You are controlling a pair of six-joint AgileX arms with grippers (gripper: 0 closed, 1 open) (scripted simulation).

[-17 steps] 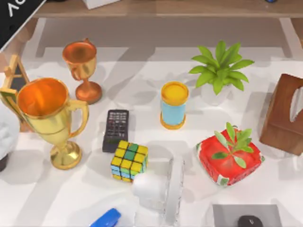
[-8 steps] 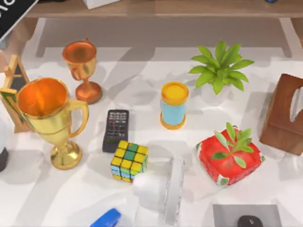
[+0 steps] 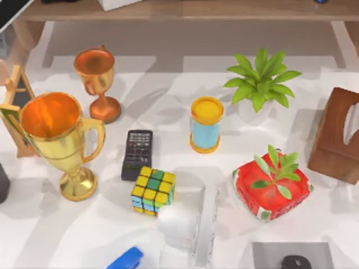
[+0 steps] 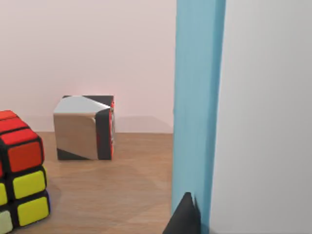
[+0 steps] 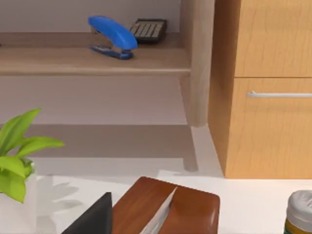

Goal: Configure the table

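Table (image 3: pixel 168 73) spreads cluttered beneath the right hand (image 5: pixel 92 217).

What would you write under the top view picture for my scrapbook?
White table crowded with two trophies, a puzzle cube, a remote and plants.

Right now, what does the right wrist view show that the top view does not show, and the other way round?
Right wrist view alone: a blue stapler and a calculator on a wooden shelf, beside a cabinet drawer.

Top view alone: two trophies, gold and copper, a remote, a colour cube and a blue-and-yellow cup.

Both share the white table, the brown tissue box and the green plant.
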